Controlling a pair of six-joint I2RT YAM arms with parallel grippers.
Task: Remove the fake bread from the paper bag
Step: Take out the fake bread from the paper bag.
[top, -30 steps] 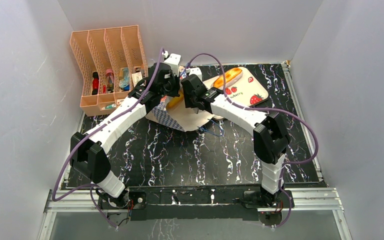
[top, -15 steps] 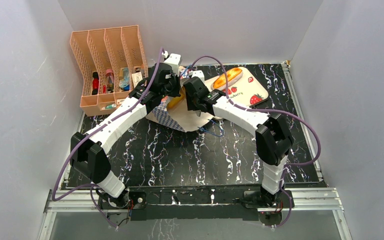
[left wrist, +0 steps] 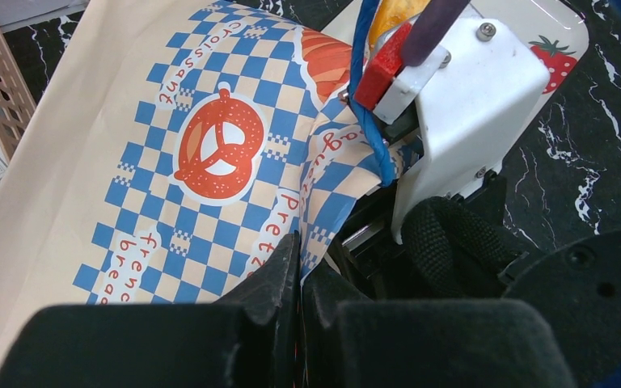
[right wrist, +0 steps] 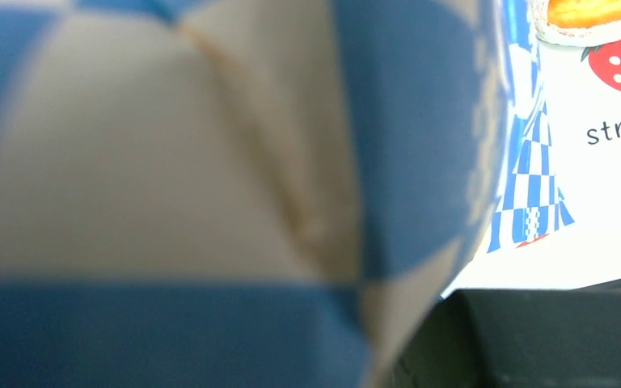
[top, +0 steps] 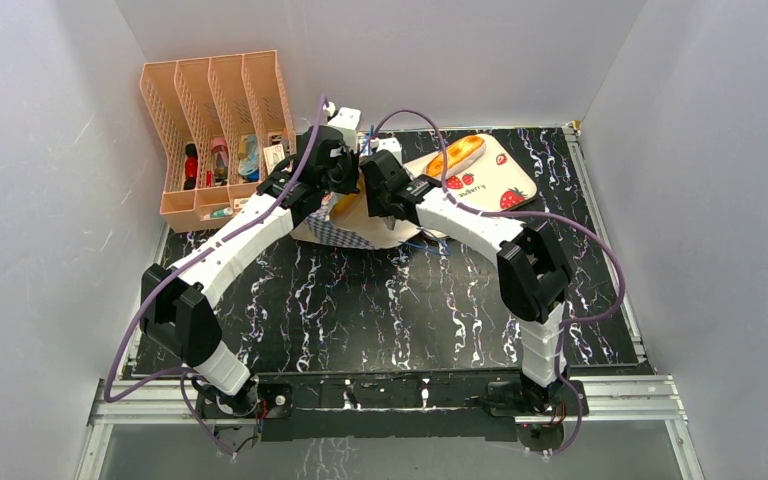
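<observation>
One reads clearly: left claw (left wrist: 299,271) pinches the paper bag (left wrist: 113,162); right claw (top: 378,190), partly blocked by paper, is partly open, likely gripping something.

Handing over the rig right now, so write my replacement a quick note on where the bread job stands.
Left claw: shut, pinching the checkered edge of the paper bag, which lies on its side.
Right claw: at the bag's mouth; partly open, likely gripping something.
Done: the long orange loaf sits on the strawberry tray.
Left: no other bread shows outside the bag; take out whatever is inside.
</observation>
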